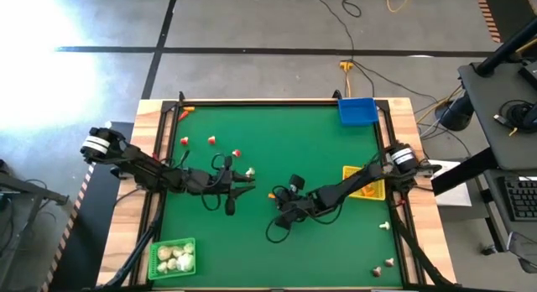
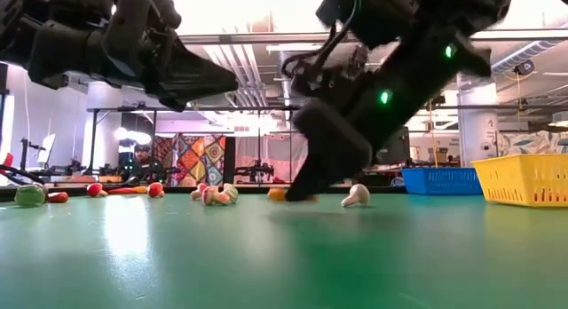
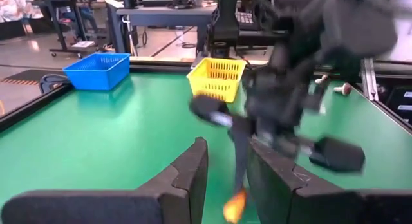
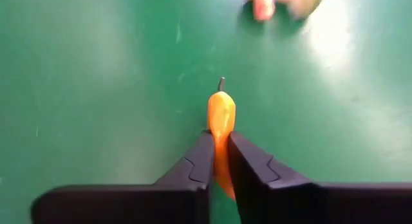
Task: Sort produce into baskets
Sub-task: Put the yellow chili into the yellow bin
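My right gripper (image 4: 220, 139) is near the table's middle (image 1: 278, 196), shut on a small orange carrot-like stick (image 4: 221, 114). My left gripper (image 3: 226, 176) is open and empty just to the left of it (image 1: 243, 188), facing the right gripper. A whitish bulb (image 1: 249, 172) lies on the green table by the left gripper. The green basket (image 1: 172, 258) at the near left holds several whitish bulbs. The yellow basket (image 1: 367, 185) stands under my right arm. The blue basket (image 1: 357, 112) stands at the far right. My right gripper pinches the orange stick between its two fingers (image 4: 203, 161), along its length. The stick's stemmed end (image 4: 221, 105) pokes out past the fingertips. The fingers slant down toward the table. In the low view the stick (image 2: 278, 194) is at table level; whether it rests there I cannot tell.
Red-and-white pieces (image 1: 211, 140) lie at the far left of the table. A few small pieces (image 1: 384, 226) lie near the front right corner. A raised black rim (image 1: 277, 101) runs around the green top. Loose produce lies in a row in the low view (image 2: 213, 194).
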Controlling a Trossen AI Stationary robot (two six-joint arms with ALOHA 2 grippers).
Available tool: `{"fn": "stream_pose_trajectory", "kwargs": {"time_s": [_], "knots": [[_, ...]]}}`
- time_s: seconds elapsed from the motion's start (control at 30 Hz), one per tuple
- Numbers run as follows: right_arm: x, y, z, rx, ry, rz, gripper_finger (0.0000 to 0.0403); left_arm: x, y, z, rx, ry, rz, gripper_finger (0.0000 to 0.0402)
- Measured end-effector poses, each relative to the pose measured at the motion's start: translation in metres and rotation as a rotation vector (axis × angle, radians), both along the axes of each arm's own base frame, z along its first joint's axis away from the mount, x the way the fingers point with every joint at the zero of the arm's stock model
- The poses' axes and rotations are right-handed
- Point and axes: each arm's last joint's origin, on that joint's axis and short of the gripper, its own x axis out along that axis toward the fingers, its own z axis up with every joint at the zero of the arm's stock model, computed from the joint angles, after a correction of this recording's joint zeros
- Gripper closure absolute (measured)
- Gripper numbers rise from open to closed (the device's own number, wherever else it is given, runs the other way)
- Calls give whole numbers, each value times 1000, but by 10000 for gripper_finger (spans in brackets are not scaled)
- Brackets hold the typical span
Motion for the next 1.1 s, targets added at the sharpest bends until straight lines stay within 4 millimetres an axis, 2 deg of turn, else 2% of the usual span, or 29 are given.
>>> {"fn": "stream_pose_trajectory", "kwargs": {"time_s": [0.1,0.17,0.33,0.43,0.53,0.63,0.83,1.1], "knots": [[-14,-2,34,-68,-2,-47,387,1,0,0,2,11,-1,313],[-31,-6,55,-79,29,-102,386,0,-1,-1,-7,15,0,313],[-93,-19,96,-28,156,-333,385,-2,-3,-6,-48,52,-5,313],[-135,-29,104,21,259,-535,385,-4,-7,-8,-55,66,-22,313],[-168,-34,103,102,319,-725,385,-7,-13,-10,-60,74,-47,313],[-183,-31,92,202,333,-820,385,-9,-19,-11,-72,78,-71,313],[-193,-30,67,286,384,-914,385,-12,-28,-11,-69,80,-109,313],[-190,-28,54,269,412,-940,385,-13,-29,-11,-61,80,-110,313]]}}
